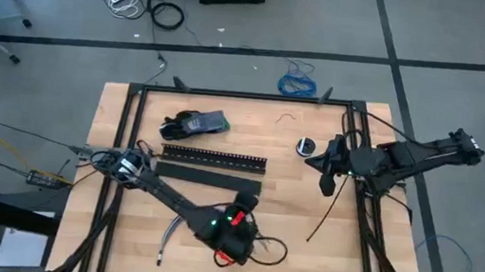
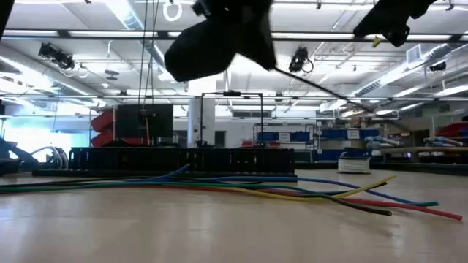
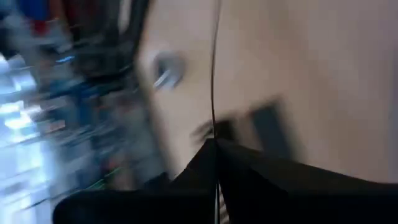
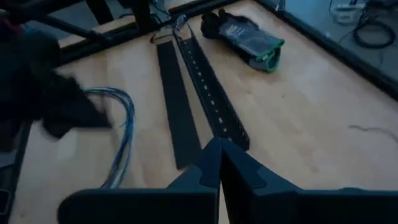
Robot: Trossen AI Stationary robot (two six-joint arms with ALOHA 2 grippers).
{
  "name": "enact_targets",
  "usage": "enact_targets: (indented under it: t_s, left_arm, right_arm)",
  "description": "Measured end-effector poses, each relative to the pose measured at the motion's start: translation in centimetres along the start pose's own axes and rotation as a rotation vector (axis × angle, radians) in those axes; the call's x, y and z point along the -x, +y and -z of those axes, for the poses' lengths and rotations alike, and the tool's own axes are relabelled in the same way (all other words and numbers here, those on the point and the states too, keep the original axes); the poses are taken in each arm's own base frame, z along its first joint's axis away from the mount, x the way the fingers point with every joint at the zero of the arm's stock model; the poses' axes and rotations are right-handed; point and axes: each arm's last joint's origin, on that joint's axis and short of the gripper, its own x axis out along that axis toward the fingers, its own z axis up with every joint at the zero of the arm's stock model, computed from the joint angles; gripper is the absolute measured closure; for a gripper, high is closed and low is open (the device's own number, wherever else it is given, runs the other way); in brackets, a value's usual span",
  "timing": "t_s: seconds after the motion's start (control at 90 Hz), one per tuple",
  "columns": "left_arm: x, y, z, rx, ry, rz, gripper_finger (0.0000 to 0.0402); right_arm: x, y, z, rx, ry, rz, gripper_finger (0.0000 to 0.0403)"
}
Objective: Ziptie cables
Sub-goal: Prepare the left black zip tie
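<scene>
- The left gripper (image 1: 237,214) hovers over the near middle of the wooden table (image 1: 289,203); in the left wrist view its fingers (image 3: 214,158) are pressed together on a thin black ziptie (image 3: 213,74) that runs straight out past the tips.
- The cables (image 1: 170,234), a loose bundle of thin wires, lie on the table near its front edge, curving out just beside the left arm's wrist; the right wrist view shows them as blue and pale strands (image 4: 124,130) bending across the wood, partly behind the blurred left arm.
- From table height the cables (image 2: 241,186) stretch across the board in blue, green, yellow and red, their ends splayed apart.
- The right gripper (image 1: 329,167) is held above the table's right side, its fingers (image 4: 217,165) closed tip to tip; whether they pinch anything cannot be told from its own camera.
- A second ziptie (image 1: 326,217) lies slanted on the wood below the right gripper in the overhead view.
- A black slotted channel (image 1: 214,157) lies across the middle of the table, with a flat black strip (image 1: 207,177) just beside it.
- A dark glove (image 1: 192,125) with a green cuff rests towards the far side, and a small round object (image 1: 305,146) sits near the right gripper.
</scene>
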Motion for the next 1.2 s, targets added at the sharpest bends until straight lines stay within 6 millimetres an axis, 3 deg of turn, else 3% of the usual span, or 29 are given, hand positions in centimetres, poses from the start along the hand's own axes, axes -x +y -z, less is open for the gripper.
enact_targets:
  t_s: [0.133, 0.333, 0.544, 0.689, 0.833, 0.967, 1.2]
  left_arm:
    - [3.2, 1.7, 2.8, 0.043, 0.049, -0.112, 0.0402]
    - [7.8, 5.7, 7.8, 0.367, 0.016, -0.14, 0.0401]
    - [12.1, 7.3, 11.8, 0.556, -0.117, -0.074, 0.0401]
    - [14.1, 7.6, 15.1, 0.776, -0.195, -0.014, 0.0401]
    - [14.1, 7.2, 17.9, 1.012, -0.213, 0.046, 0.0401]
    - [12.8, 6.7, 20.2, 1.238, -0.15, 0.11, 0.0401]
    - [9.8, 5.9, 22.8, 1.395, 0.018, 0.169, 0.0401]
  right_arm:
    - [-1.6, 0.7, 0.4, -0.021, 0.015, -0.012, 0.0401]
    - [-4.5, 3.2, -0.5, 0.008, -0.049, -0.211, 0.0397]
    - [-6.0, 5.9, -2.9, 0.099, -0.288, -0.588, 0.0397]
    - [-6.4, 6.5, -3.3, 0.245, -0.35, -0.638, 0.0387]
    - [-6.5, 6.4, -3.7, 0.359, -0.427, -0.576, 0.0378]
    - [-6.3, 6.4, -4.3, 0.419, -0.511, -0.554, 0.0376]
    - [-5.5, 7.2, -4.4, 0.493, -0.585, -0.681, 0.0379]
